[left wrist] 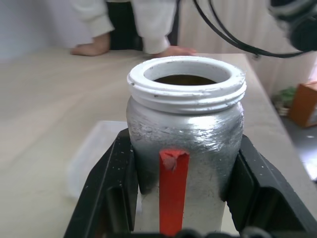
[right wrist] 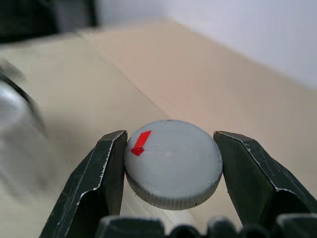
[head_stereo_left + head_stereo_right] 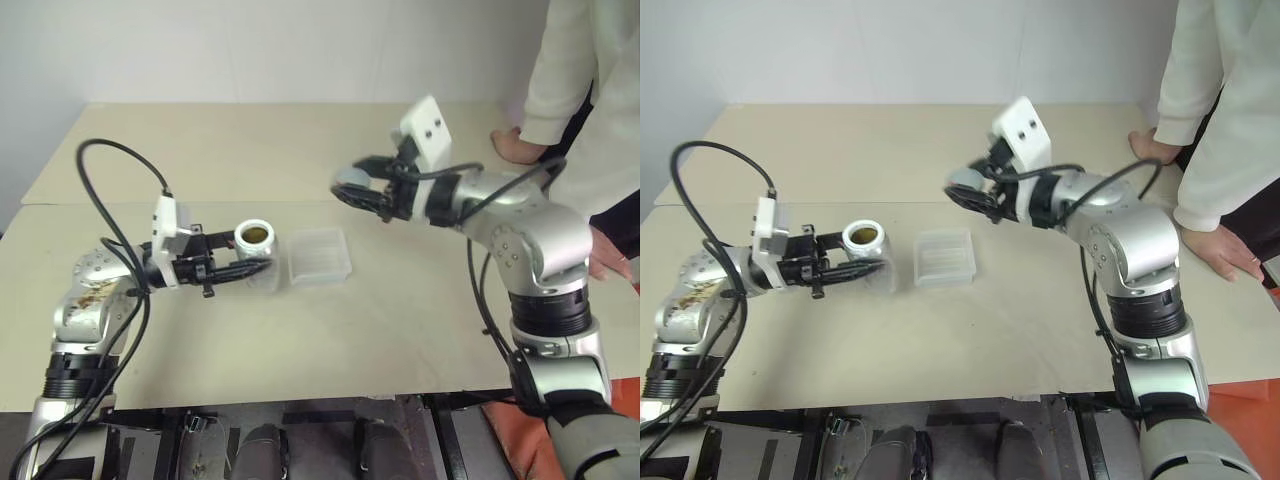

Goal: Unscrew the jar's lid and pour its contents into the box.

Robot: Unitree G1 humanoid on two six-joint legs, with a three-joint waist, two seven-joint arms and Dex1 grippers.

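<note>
The left tool (image 3: 262, 268) pinches the open jar (image 3: 255, 240) upright, the box (image 3: 319, 255) just past it; the right tool (image 2: 168, 163) pinches the lid (image 2: 172, 163).

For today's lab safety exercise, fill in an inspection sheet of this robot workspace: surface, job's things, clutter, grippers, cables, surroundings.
Surface: beige table, two boards joined by a seam.
Job's things: jar open, upright, dark inside; lid off, grey with a red mark; box clear, lying on the table beside the jar.
Clutter: nothing seen.
Grippers: left gripper shut on the jar's body; right gripper shut on the lid, held above the table.
Cables: black cables loop over both arms.
Surroundings: a person in a white top stands at the table's right, hands on it; pale wall behind.
</note>
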